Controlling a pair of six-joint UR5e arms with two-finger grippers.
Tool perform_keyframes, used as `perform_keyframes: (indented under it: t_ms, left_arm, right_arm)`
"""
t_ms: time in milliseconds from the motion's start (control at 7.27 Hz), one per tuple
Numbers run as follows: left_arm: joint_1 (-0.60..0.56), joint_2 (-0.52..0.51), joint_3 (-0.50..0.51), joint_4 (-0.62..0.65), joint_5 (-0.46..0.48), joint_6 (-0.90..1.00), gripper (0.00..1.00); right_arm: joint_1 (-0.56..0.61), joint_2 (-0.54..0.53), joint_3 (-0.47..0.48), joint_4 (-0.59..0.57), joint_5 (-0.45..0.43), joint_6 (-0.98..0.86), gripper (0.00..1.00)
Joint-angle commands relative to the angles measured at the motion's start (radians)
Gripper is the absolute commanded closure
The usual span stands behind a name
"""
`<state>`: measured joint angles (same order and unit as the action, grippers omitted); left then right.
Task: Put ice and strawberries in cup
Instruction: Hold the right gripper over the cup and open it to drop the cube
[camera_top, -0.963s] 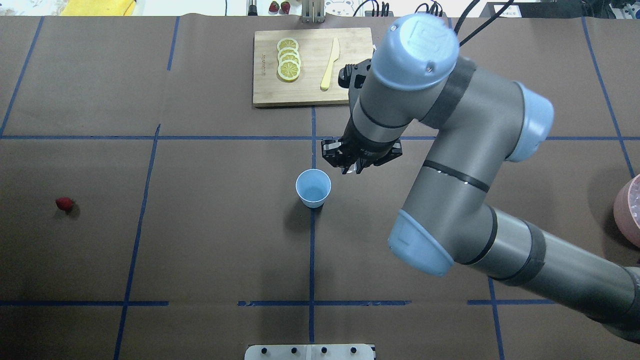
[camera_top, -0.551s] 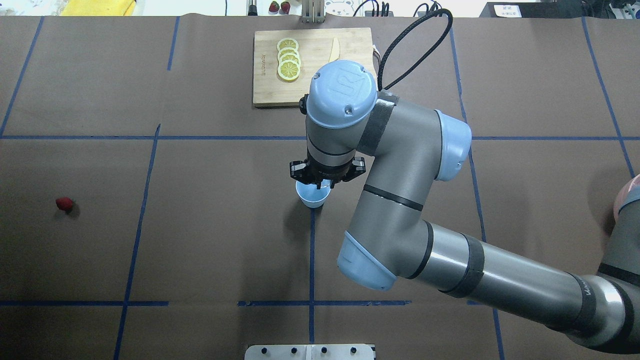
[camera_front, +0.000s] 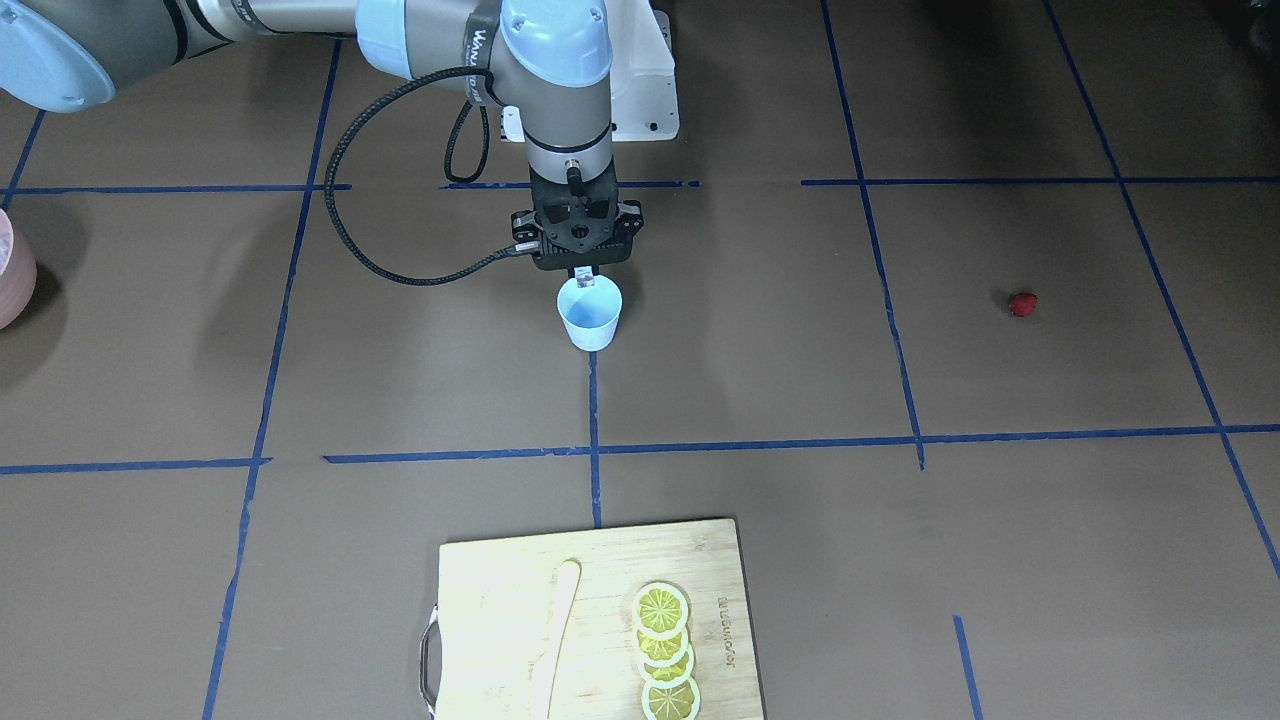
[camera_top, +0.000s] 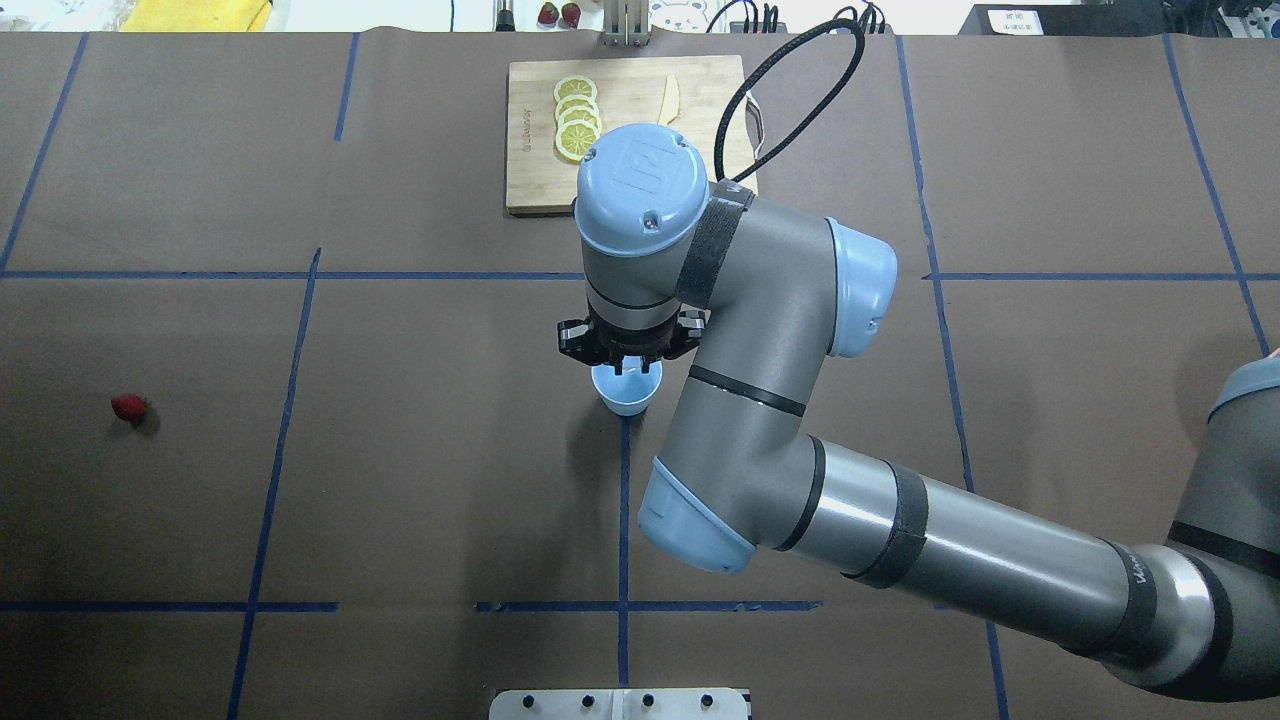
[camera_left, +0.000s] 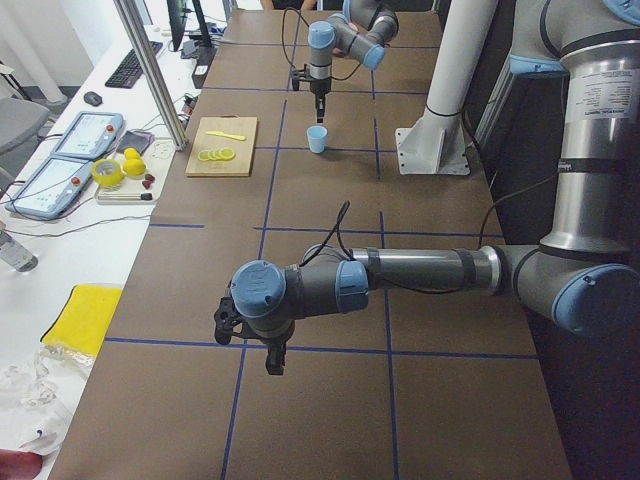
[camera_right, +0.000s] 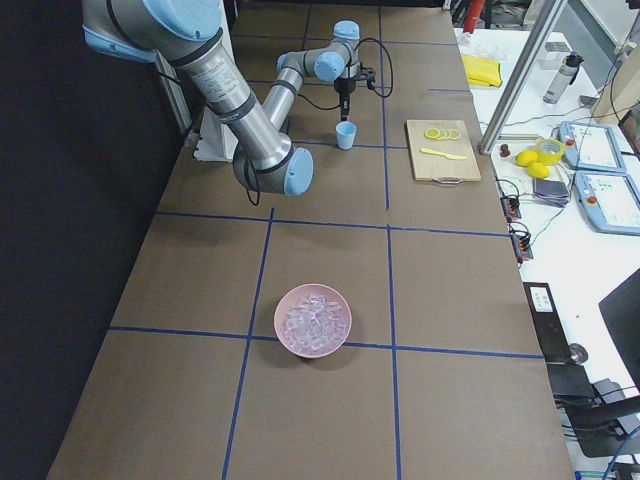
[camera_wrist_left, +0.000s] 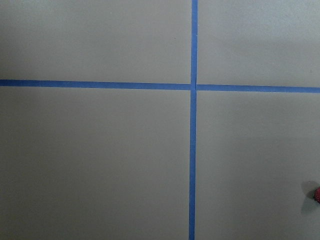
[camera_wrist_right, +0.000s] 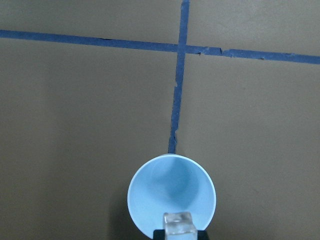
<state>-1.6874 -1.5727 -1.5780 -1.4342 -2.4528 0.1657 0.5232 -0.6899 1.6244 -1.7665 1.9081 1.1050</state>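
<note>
The pale-blue cup (camera_front: 592, 318) stands at the table's middle on a blue tape line; it also shows in the overhead view (camera_top: 626, 396) and the right wrist view (camera_wrist_right: 171, 190). My right gripper (camera_front: 584, 279) hangs straight over the cup's rim, shut on a clear ice cube (camera_wrist_right: 178, 223) held just above the mouth. The cup's inside looks bare. One dark-red strawberry (camera_top: 128, 407) lies far off on the robot's left (camera_front: 1021, 303). My left gripper (camera_left: 272, 362) hovers near that end; I cannot tell whether it is open or shut.
A pinkish bowl (camera_right: 290, 335) heaped with ice (camera_right: 314, 320) stands on the robot's right. A wooden cutting board (camera_top: 530, 180) with lemon slices (camera_top: 576, 128) and a yellow knife (camera_front: 553, 640) lies beyond the cup. The right arm's cable loops above the board.
The right arm has swung left and down, carrying its gripper from beside the cup to directly over the cup's mouth. The cup and strawberry have not moved.
</note>
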Motion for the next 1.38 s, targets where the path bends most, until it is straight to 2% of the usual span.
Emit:
perform_keyframes:
  t_ms: [0,413,551,688,826,1101,1239]
  left_arm:
    - [0.000,-0.003,0.004,0.000,0.000,0.000,0.00]
    - [0.000,-0.004,0.004,0.000,0.000,0.000,0.00]
    - [0.000,-0.004,0.004,0.000,0.000,0.000,0.00]
    - [0.000,-0.004,0.004,0.000,0.000,0.000,0.00]
    - [0.000,-0.004,0.004,0.000,0.000,0.000,0.00]
    - [0.000,-0.004,0.004,0.000,0.000,0.000,0.00]
    - [0.000,-0.004,0.004,0.000,0.000,0.000,0.00]
  right_arm:
    - [0.000,0.013,-0.058,0.063,-0.003,0.001,1.00]
    - [-0.002,0.010,-0.070,0.065,-0.004,-0.008,0.99]
    - [-0.005,0.010,-0.069,0.065,-0.004,-0.008,0.91]
    - [-0.008,0.009,-0.069,0.065,-0.004,-0.008,0.73]
    - [-0.008,0.009,-0.069,0.065,-0.003,-0.008,0.50]
    - [-0.009,0.006,-0.069,0.065,-0.004,-0.008,0.34]
    - [-0.009,0.004,-0.069,0.065,-0.004,-0.008,0.31]
